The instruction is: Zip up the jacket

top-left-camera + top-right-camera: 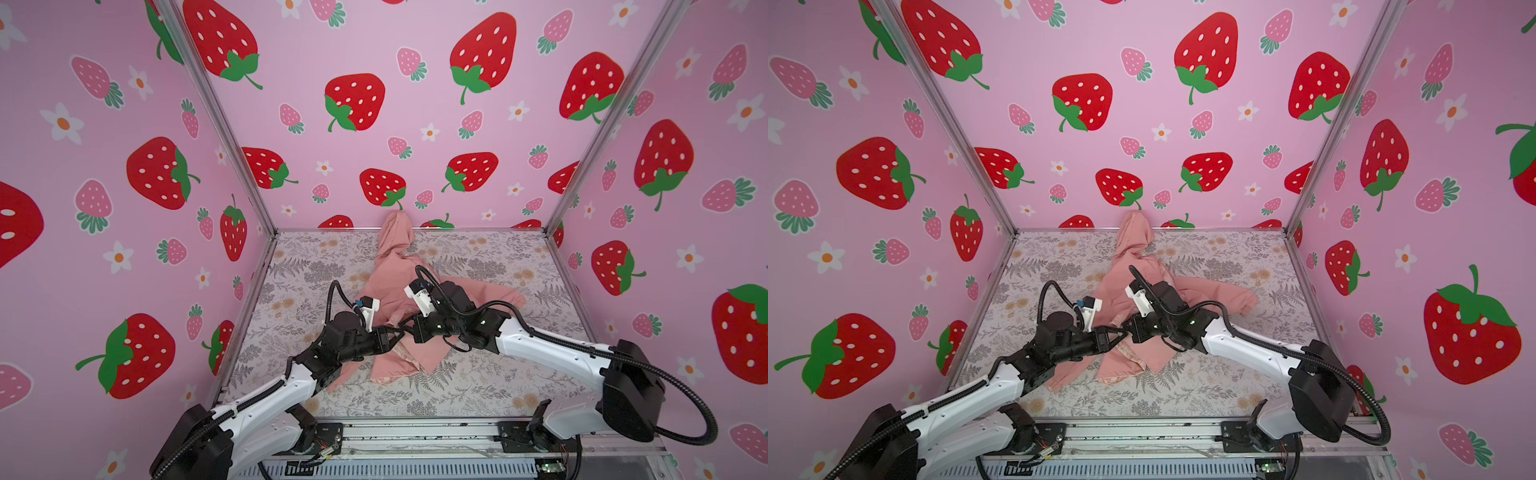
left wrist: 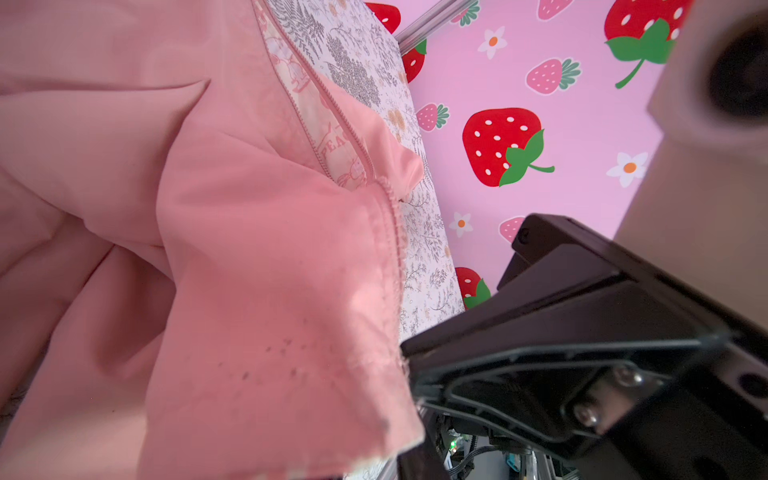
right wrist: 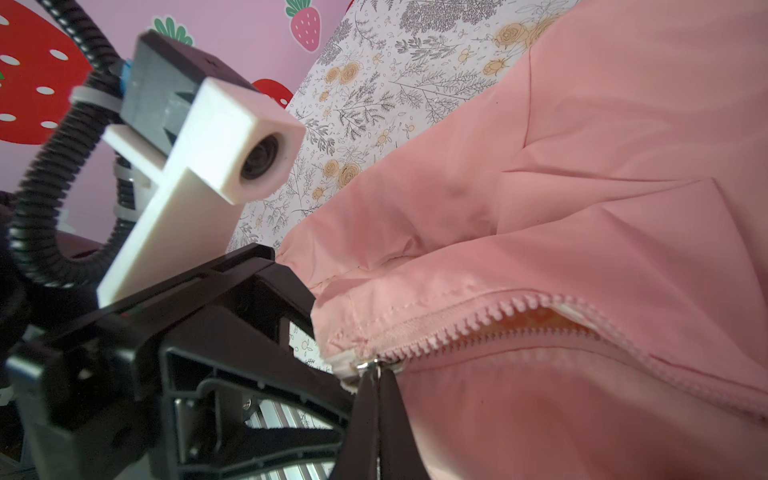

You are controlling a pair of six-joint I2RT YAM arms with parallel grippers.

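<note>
The salmon-pink jacket lies on the floral table, hood against the back wall. Both grippers meet at its bottom hem. My right gripper is shut on the silver zipper pull, which sits at the hem end. Just beyond it the zipper teeth part. My left gripper holds the hem beside the pull, its jaws hidden under lifted fabric in the left wrist view. The open zipper edge and the cream lining show there.
The floral table is boxed in by strawberry-print walls with aluminium posts at the back corners. A metal rail runs along the front edge. One sleeve spreads to the right. The two arms nearly touch at their tips.
</note>
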